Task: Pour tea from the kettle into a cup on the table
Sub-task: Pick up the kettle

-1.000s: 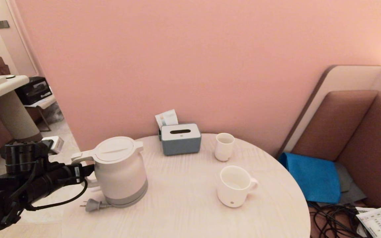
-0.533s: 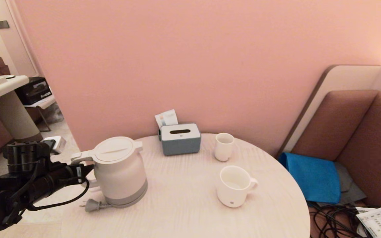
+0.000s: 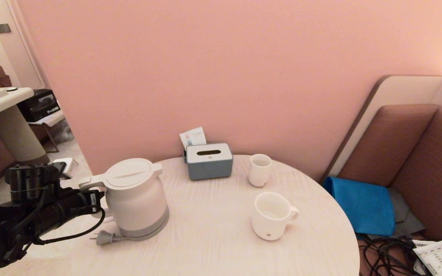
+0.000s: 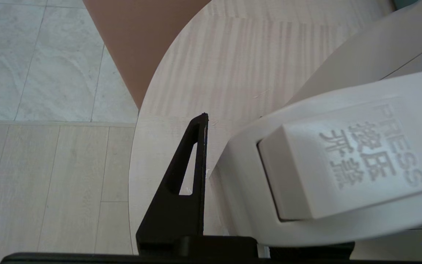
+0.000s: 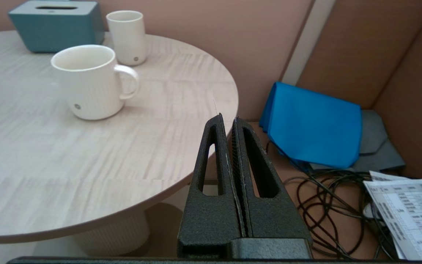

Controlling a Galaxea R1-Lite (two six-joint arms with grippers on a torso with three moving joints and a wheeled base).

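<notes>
Since a second ago the kettle (image 3: 136, 199) has shifted only a hair toward the table's (image 3: 213, 245) left edge as the left gripper (image 3: 97, 197) closed, and it still stands upright. The gripper's fingers (image 4: 181, 183) are clamped on the kettle's loop handle: the wrist view shows one black finger pressed right against the white handle, just beside the PRESS button (image 4: 346, 161), while the other finger is hidden behind it. The kettle's white with a flat lid and a grey bottom band, sitting at the table's left side with its plug (image 3: 104, 238) lying just in front. The cup (image 3: 271, 216), a wide white mug, stands well apart on the right side, handle pointing right, with the smaller cup (image 3: 259, 170) behind it near the tissue box (image 3: 209, 161). The right gripper (image 5: 229, 124) hangs off the table's right edge, fingers pressed together, holding nothing.
</notes>
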